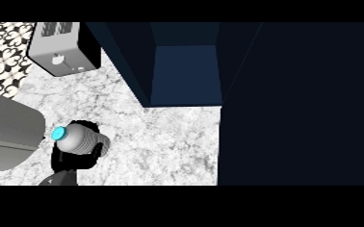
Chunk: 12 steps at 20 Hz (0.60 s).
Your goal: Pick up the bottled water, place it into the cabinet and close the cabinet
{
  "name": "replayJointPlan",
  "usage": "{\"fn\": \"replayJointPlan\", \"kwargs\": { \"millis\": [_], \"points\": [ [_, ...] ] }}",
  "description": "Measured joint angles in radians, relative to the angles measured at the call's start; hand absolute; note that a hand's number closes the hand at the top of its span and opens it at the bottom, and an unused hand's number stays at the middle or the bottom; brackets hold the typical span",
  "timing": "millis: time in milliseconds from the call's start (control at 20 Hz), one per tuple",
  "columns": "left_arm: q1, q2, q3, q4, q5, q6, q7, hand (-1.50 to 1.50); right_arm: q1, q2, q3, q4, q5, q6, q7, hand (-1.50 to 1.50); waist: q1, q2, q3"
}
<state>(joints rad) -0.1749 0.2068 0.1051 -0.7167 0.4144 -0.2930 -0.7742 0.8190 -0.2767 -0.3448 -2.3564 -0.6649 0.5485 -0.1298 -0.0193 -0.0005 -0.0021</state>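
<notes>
Bottle [84, 143] sits inside the left hand [70, 161], whose black fingers curl round the ribbed grey body from behind and below, so the hand is clamped on it. The cyan cap [58, 133] sticks out on the hand's left, toward the grey object at the left edge of the view. The bottle looks tilted, cap leaning left, over the marble table [163, 139]; I cannot tell whether its base touches the table or is lifted. The right hand is not visible. The cabinet [186, 72] is ahead and right of the hand, well apart, with its blue inside open toward the table. The tall dark panel [292, 101] further right is probably its door, not certain. The toaster [60, 45] stands straight ahead of the hand, near the cabinet's left wall. Handling judgement: a small plastic water bottle, likely light to moderate if full, thin-walled so it gives under squeeze, not fragile. The smooth plastic is slippery, but the ribs give the fingers something to catch. The best hold is mid-body on the ribbed band, as here, not the cap or neck, which would let it swing. Water shifting inside may tip it, so keep it near upright when setting it down, since a narrow base makes it easy to topple against the cabinet's edge.
</notes>
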Motion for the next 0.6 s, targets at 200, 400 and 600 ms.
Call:
{"fn": "replayJointPlan", "kwargs": {
  "millis": [200, 400, 600],
  "points": [
    [-0.022, 0.01, -0.019, -0.05, -0.005, -0.001, 0.066, 1.5, 0.016, -0.007, -0.009, -0.001, -0.01, 0.004, 0.002, -1.5, 0.004, -0.002, 0.001],
    [-0.017, -0.015, -0.058, -0.158, -0.02, 0.039, 0.125, 1.5, 0.03, -0.015, -0.028, 0.001, -0.021, 0.013, -0.009, -1.5, 0.009, -0.004, 0.002],
    [-0.026, -0.076, -0.108, -0.275, -0.037, 0.119, 0.21, 1.5, 0.038, -0.017, -0.04, 0.006, -0.031, 0.021, -0.021, -1.5, 0.01, -0.005, 0.002]
  ]
}}
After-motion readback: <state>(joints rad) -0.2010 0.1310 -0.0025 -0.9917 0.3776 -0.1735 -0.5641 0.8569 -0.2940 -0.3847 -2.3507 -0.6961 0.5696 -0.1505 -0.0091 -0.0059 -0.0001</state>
